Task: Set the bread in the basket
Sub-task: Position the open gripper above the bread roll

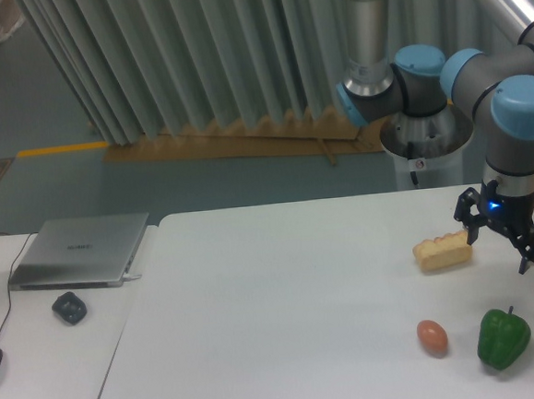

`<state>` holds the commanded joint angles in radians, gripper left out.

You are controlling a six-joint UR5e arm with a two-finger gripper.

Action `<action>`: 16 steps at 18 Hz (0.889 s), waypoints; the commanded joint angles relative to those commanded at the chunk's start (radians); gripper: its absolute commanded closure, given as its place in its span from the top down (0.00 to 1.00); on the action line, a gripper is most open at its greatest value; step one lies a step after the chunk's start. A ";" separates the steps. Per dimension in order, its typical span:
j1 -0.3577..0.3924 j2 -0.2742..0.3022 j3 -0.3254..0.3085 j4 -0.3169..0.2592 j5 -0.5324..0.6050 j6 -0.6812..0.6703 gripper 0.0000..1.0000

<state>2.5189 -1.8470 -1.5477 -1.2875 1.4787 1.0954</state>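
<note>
You are looking at a white table (283, 291) that is filling the lower half of the view and running off the bottom and right edges. Taking the bread as your landmark, the arm (480, 81) is rising behind and to the right of it, its blue-capped joints bending above the table's far edge while its upper links are being cut off by the top and right edges of the frame. Far to the left of the bread, on a separate lower surface, a closed silver laptop (81, 251) is lying flat, with a small dark object (69, 307) in front of it that is too blurred to name. The green pepper (503, 336) is sitting in front of the bread and a little to its right. The bread (443, 251) itself is lying flat on the table near the right edge. The gripper (500, 244) is hanging just to the right of the bread with its fingers spread apart and nothing between them; whether the nearer finger is touching the roll is hard to make out. The brown egg (432, 336) is resting in front of the bread, just left of the pepper.
</note>
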 joint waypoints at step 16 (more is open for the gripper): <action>-0.011 0.011 -0.091 -0.009 0.041 0.000 1.00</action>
<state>2.5081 -1.8362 -1.6382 -1.2962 1.5202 1.0953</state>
